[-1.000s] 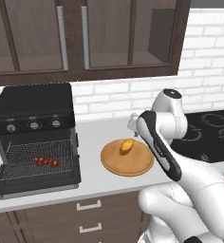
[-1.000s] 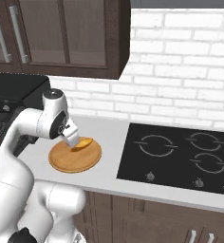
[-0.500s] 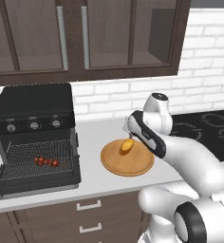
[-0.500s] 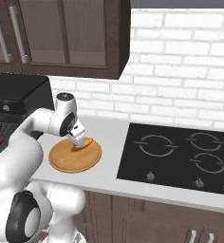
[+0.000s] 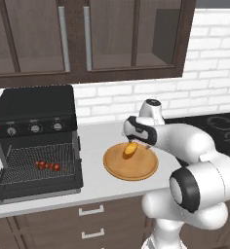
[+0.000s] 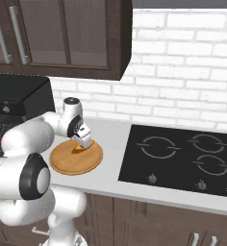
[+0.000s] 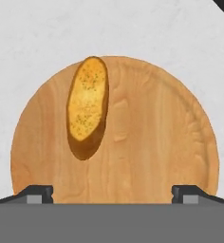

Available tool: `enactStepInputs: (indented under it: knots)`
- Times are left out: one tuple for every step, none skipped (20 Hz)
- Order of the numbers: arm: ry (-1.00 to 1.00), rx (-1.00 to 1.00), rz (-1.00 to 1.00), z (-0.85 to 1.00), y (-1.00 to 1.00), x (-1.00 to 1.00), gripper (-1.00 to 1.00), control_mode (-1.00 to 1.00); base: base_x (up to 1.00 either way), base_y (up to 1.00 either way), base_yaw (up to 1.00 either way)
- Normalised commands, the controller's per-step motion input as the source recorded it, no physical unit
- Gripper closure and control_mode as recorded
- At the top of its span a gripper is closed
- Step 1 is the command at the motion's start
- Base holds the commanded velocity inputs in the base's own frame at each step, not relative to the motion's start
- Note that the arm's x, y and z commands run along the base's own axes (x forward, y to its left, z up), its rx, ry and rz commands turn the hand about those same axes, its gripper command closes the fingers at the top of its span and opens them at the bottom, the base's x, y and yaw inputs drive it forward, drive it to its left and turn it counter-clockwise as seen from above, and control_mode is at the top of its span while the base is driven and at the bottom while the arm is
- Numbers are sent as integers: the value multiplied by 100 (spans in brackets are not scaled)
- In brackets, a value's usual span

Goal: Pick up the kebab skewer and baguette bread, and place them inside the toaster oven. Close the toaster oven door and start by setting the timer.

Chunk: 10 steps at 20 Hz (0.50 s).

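1. Hand view puts me looking straight down on the baguette bread (image 7: 88, 104), lying on the round wooden plate (image 7: 147, 142), off to the left of my centre line. My end effector (image 7: 111, 192) has its fingertips (image 7: 35, 192) spread wide apart, nothing between them.

2. Compared with a second ago, the arm has swung in and folded lower over the plate; the wrist that stood off to the side now sits just above the loaf in the left base view, where the bread (image 5: 131, 149) peeks out beneath the end effector (image 5: 136, 142).

3. The kebab skewer (image 5: 47, 166) already rests on the wire rack inside the toaster oven (image 5: 36, 141), and the toaster oven door (image 5: 39, 190) hangs open, flat toward me.

4. My reading: half the loading is done, and I am lining up for the bread. I judge I need to shift toward the loaf before descending, since it is not centred between the fingers.

5. The desk (image 5: 97, 141) between plate and oven looks free for the carry.
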Motion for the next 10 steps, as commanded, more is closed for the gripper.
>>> enactStepInputs:
  knots:
    - [0,-4,0,-34,0,31,-100,-100,0,0,0]
    - [0,-4,0,-35,0,28,-100,-100,0,0,0]
    - [0,-5,1,-36,0,23,-100,-100,0,0,0]
    - [0,-7,0,-45,0,24,-100,-100,0,0,0]
    - [0,-10,0,-52,4,26,-100,-100,0,0,0]
    - [0,-9,0,-48,4,28,-100,-100,0,0,0]
    - [0,-9,0,-46,6,28,-100,-100,0,0,0]
    - [0,-8,0,-45,5,27,-100,-100,0,0,0]
    - [0,-8,0,-44,4,29,-100,-100,0,0,0]
    - [0,-6,0,-41,1,29,-100,-100,0,0,0]
